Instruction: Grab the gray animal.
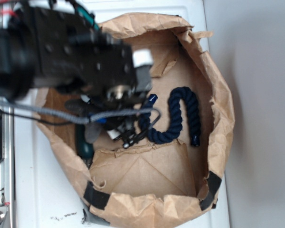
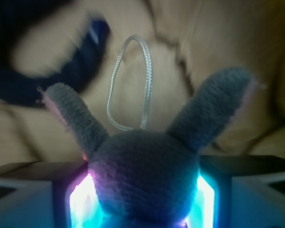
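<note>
The gray animal (image 2: 147, 166) fills the lower middle of the wrist view. Its head sits between the two glowing pads (image 2: 80, 202), which touch it on both sides. Both ears stick up, the right one with a pinkish edge, and a thin white loop (image 2: 130, 80) stands between them. My gripper (image 2: 143, 209) is shut on the head. In the exterior view the gripper (image 1: 116, 126) reaches down into the brown paper bag (image 1: 218, 95), and the arm hides the animal.
A navy blue twisted rope (image 1: 178, 116) lies in the bag just right of the gripper, also blurred at upper left as the rope (image 2: 61, 76). A dark green oblong object (image 1: 84, 142) lies by the bag's left wall. The bag's crumpled walls rise all round.
</note>
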Robot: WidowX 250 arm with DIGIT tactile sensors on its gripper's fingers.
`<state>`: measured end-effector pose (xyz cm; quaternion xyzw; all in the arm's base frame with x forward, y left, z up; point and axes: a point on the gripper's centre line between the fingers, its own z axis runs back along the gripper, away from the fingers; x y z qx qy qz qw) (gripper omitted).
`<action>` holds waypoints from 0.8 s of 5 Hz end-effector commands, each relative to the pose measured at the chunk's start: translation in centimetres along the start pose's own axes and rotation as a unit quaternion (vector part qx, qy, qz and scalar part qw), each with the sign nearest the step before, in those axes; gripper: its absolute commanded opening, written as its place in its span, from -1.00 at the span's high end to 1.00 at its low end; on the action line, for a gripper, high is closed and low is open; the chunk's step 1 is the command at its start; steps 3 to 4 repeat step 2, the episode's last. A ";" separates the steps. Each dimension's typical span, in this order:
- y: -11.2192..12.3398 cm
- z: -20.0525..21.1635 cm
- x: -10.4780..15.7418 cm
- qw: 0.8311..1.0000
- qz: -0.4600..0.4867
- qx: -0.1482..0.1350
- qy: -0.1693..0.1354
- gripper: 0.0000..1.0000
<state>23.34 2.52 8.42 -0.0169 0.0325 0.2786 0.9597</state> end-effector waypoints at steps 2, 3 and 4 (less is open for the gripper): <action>-1.0 7.4 1.4 0.999 0.015 -0.033 -0.021 1.00; -1.0 7.4 1.4 0.999 0.015 -0.033 -0.021 1.00; -1.0 7.4 1.4 0.999 0.015 -0.033 -0.021 1.00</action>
